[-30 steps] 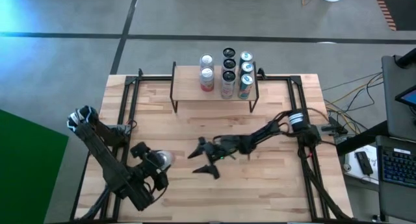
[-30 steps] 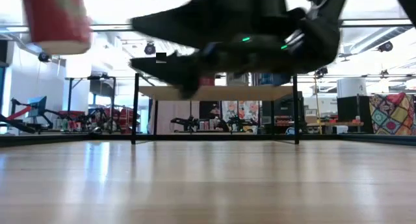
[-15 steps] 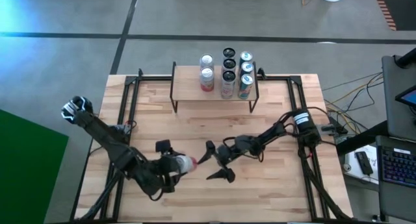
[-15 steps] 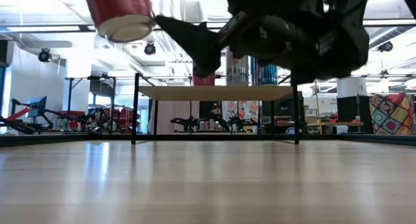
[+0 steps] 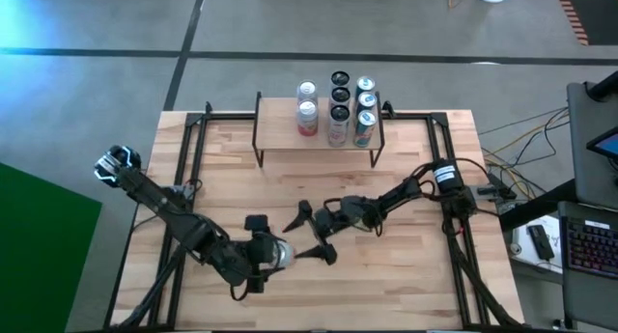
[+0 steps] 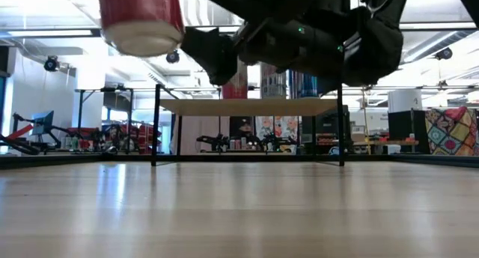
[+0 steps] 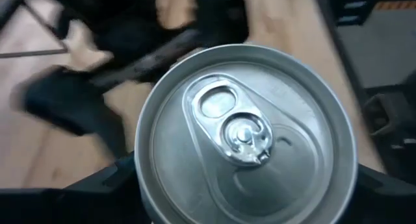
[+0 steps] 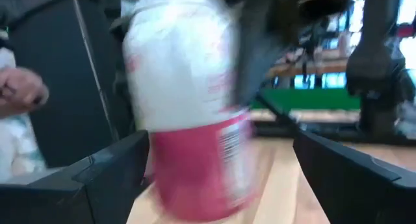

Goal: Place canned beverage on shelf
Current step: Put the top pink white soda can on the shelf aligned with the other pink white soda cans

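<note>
Left gripper (image 5: 263, 257) clamps red-white can (image 5: 280, 253); right gripper (image 5: 314, 234) gapes, apparently untouching.

Overhead light: I see the table (image 5: 406, 294) evenly lit, shadows soft, a cyan tint in the upper left corner.
Low view: bright ceiling strips behind; my arms read as dark silhouettes, the wood shows a pale sheen.
Left wrist: the can (image 7: 247, 136) lid is sharp with soft glare; background blurred.
Right wrist: can (image 8: 188, 100) heavily smeared, white part washed out.
</note>
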### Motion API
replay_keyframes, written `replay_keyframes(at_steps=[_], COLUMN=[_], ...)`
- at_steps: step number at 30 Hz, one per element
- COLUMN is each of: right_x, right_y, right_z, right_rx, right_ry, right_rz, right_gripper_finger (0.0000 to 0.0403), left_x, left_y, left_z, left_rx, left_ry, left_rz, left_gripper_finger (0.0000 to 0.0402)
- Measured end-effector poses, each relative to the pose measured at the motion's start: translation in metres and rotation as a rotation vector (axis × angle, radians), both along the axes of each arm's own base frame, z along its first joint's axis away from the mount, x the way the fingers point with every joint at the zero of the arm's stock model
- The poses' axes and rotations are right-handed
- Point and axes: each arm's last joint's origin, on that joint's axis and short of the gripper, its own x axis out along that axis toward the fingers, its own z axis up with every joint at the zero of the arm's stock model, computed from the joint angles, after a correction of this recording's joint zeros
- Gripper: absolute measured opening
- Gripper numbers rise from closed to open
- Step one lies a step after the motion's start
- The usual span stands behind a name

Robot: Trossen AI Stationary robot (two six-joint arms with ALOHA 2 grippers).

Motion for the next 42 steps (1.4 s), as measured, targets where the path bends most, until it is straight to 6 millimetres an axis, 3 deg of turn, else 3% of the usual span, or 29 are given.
replay_keyframes(at_steps=[14, 22, 26, 33, 37, 42], right_x=[0.000, 0.000, 0.000, 0.000, -0.001, -0.003], right_y=[0.004, 0.004, 0.003, -0.001, -0.001, 0.008], right_z=[-0.004, -0.004, -0.004, -0.011, -0.011, -0.010], right_rx=[-0.021, -0.033, -0.037, -0.062, -0.089, -0.144], right_ry=[0.060, 0.056, 0.052, 0.088, 0.071, 0.045], right_rz=[0.026, 0.024, 0.025, -0.174, -0.260, -0.336], right_gripper_finger=[0.0368, 0.0311, 0.0295, 0.0295, 0.0296, 0.0297], left_x=[0.010, 0.014, 0.014, 0.013, 0.011, 0.013], left_y=[0.006, 0.011, 0.013, 0.020, 0.026, 0.027], left_z=[0.005, 0.005, 0.005, 0.009, 0.003, -0.001], left_rx=[0.045, 0.045, 0.037, -0.007, 0.020, 0.053], left_ry=[-0.055, -0.055, -0.065, -0.090, -0.077, -0.077], left_rz=[-0.022, -0.007, 0.032, 0.148, 0.274, 0.297], left_gripper_finger=[0.0288, 0.0290, 0.0314, 0.0391, 0.0385, 0.0375])
